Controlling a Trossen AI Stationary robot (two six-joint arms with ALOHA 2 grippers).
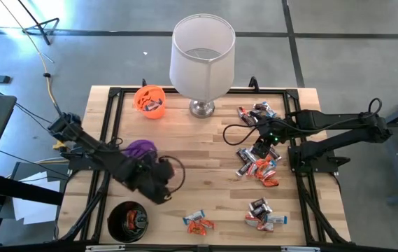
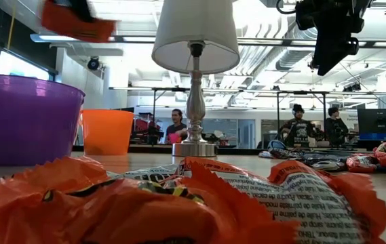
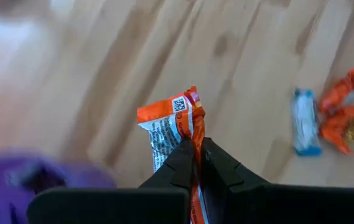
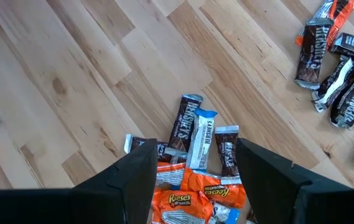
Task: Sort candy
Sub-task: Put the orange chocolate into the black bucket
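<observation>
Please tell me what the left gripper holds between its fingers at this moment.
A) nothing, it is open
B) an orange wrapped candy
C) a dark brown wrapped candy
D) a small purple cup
B: in the left wrist view the left gripper is shut on a shiny orange wrapped candy, lifted above the wooden table.

Low view: orange candy wrappers [image 2: 179,203] in foreground; purple cup [image 2: 23,118], orange cup [image 2: 108,132], lamp [image 2: 195,68] behind; three people in the room beyond.

3 cups [image 1: 150,101], 1 lamp [image 1: 202,59], 2 grippers [image 1: 158,183].
</observation>
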